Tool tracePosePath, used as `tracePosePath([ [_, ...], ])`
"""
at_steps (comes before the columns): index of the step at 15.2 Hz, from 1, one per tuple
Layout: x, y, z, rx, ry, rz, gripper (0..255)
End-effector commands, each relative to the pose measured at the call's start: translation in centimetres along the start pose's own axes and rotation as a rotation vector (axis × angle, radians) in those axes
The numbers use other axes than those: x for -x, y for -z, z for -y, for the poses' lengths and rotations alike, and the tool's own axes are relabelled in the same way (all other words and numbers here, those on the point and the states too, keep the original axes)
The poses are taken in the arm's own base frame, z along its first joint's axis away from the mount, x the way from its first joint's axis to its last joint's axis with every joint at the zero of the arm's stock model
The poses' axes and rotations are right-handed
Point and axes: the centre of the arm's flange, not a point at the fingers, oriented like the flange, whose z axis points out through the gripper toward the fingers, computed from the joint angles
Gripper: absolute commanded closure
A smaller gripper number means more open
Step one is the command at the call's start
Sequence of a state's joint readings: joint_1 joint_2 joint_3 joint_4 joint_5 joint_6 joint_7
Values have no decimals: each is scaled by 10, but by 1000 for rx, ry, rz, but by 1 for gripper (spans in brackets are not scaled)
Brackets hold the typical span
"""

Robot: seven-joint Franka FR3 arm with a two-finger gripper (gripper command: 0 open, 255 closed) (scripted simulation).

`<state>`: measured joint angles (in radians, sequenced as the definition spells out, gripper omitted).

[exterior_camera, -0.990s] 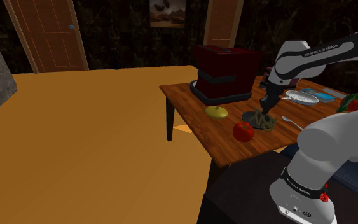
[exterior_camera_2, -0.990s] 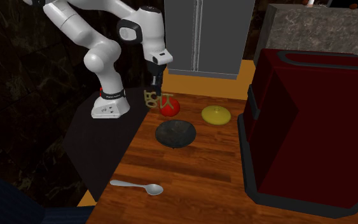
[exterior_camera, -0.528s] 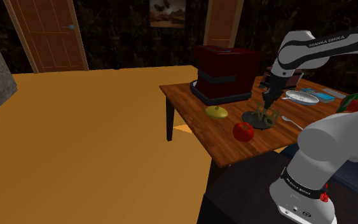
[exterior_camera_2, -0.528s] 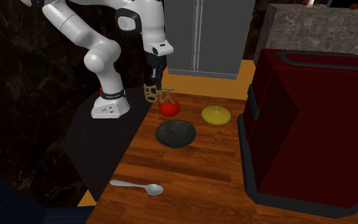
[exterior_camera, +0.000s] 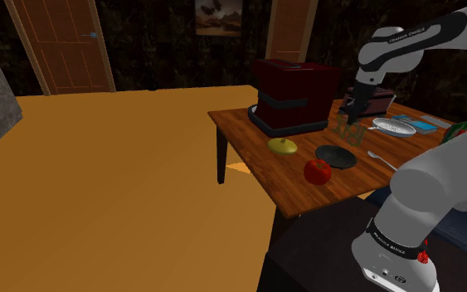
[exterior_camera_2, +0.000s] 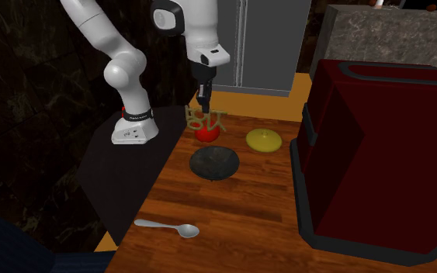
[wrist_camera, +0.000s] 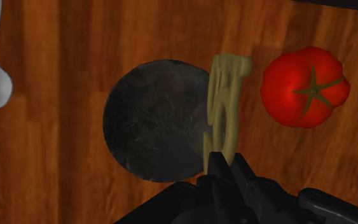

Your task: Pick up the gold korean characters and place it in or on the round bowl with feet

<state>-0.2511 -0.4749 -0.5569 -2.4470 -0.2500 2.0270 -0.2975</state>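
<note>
My gripper [exterior_camera: 352, 113] is shut on the gold Korean characters [exterior_camera: 347, 126] and holds them in the air above the wooden table [exterior_camera: 256, 141]. The dark round bowl [exterior_camera: 337, 156] sits on the table below them. In the second exterior view the gripper [exterior_camera_2: 203, 101] hangs over the red tomato [exterior_camera_2: 206, 134], with the characters [exterior_camera_2: 206, 119] dangling from it and the bowl [exterior_camera_2: 214, 162] nearer the camera. Seen from the wrist, the characters [wrist_camera: 225, 102] run out from the gripper [wrist_camera: 225, 158] along the bowl's [wrist_camera: 152, 121] rim, between bowl and tomato [wrist_camera: 304, 86].
A large dark red appliance [exterior_camera: 294, 95] stands at the table's far side, with a yellow domed object [exterior_camera: 282, 146] in front of it. A metal spoon [exterior_camera_2: 168, 226] lies to the right of the bowl. A white plate [exterior_camera: 396, 126] and a blue item sit near the arm.
The gripper has risen well above the table with the characters in it, and has drifted to the second exterior view's right, over the tomato. Bowl, tomato and spoon stayed put.
</note>
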Motion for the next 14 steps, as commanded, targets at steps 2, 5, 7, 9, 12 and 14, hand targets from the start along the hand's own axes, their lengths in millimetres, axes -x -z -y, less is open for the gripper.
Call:
tracePosePath([
  [2, -24, 10, -27, 1, 1, 0, 255],
  [5, -33, 4, -37, 1, 1, 0, 255],
  [7, -33, -7, -37, 1, 1, 0, 255],
  [9, -32, -17, -37, 1, 1, 0, 255],
  [12, -32, -33, -37, 1, 1, 0, 255],
  [14, -32, -43, -38, 1, 1, 0, 255],
])
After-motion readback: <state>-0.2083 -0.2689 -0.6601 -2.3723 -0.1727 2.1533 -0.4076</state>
